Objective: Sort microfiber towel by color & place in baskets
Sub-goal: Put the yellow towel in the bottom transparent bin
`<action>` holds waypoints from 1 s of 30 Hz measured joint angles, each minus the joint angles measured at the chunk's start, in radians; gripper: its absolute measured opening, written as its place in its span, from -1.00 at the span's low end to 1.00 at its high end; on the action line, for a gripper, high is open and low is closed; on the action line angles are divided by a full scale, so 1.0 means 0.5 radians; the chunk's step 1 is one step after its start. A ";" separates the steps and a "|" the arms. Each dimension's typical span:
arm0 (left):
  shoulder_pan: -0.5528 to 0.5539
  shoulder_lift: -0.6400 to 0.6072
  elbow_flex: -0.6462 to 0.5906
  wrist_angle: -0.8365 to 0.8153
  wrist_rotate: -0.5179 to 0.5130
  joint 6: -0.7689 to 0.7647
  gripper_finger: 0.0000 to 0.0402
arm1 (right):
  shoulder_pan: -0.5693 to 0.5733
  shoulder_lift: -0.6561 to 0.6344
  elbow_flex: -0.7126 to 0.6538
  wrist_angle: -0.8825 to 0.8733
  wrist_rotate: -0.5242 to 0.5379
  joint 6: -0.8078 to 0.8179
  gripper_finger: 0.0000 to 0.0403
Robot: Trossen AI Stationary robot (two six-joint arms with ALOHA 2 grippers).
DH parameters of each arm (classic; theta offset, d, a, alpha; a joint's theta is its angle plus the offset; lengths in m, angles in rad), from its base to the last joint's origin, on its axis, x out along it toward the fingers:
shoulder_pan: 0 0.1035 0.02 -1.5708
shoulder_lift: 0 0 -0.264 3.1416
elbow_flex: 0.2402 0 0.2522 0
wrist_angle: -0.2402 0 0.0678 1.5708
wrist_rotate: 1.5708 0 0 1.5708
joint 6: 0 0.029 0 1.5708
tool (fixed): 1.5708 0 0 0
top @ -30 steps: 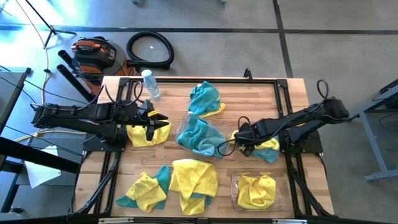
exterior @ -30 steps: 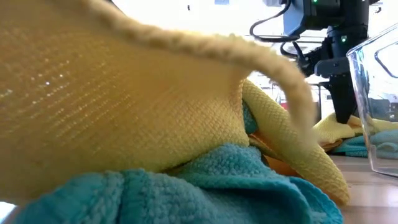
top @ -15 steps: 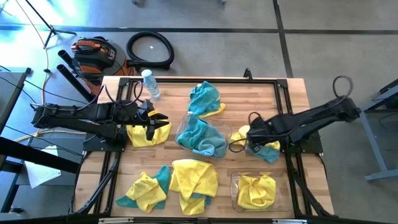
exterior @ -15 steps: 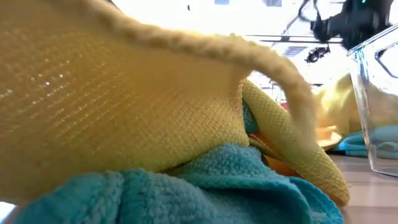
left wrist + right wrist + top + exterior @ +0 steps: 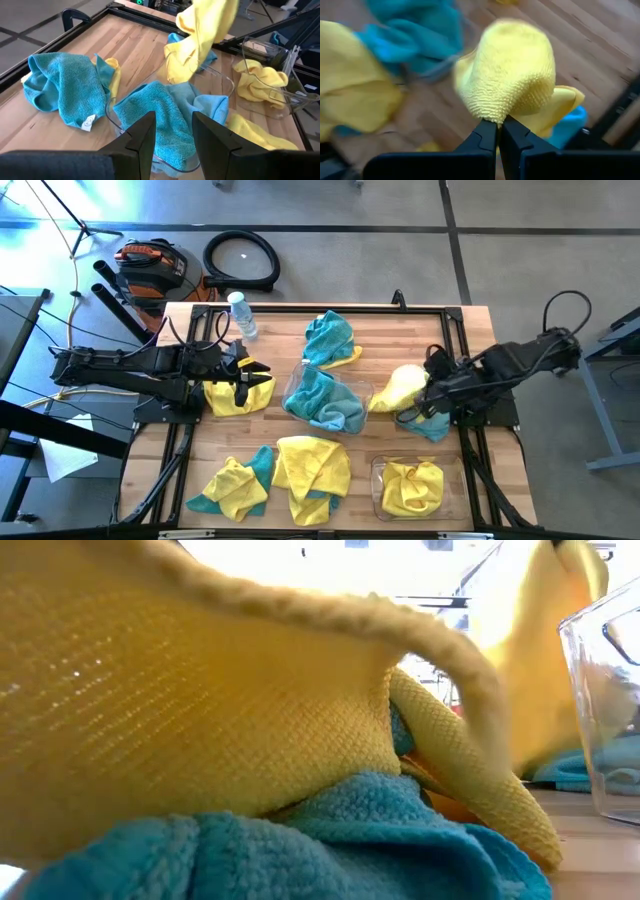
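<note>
Since a second ago, high view: right gripper (image 5: 428, 380) has lifted a yellow towel (image 5: 398, 388) clear; yellow basket (image 5: 378, 480) lies nearer the table front. Right wrist view: fingers pinch its edge. Left gripper (image 5: 262, 374) stays part-spread, idle

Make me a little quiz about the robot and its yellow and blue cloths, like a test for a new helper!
1. True or false: the right gripper is shut on a yellow towel.
2. What colour are the cloths in the middle basket? A) yellow B) teal blue C) red
3. Fill in: the front basket on the table holds a ____ cloth.

Key
1. True. The fingers pinch the cloth and it hangs lifted off the table.
2. B.
3. Yellow.
</note>
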 joint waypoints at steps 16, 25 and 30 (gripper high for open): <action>0.000 0.001 0.000 -0.001 0.001 0.001 -0.42 | 0.720 0.525 0.969 0.001 0.061 0.540 -1.00; -0.002 0.001 0.000 -0.001 0.012 0.000 -0.42 | 1.085 0.818 1.266 -0.001 -0.293 0.975 -1.00; -0.002 0.001 0.000 -0.001 0.015 -0.001 -0.42 | 1.322 0.927 1.341 -0.002 -0.453 1.262 -1.00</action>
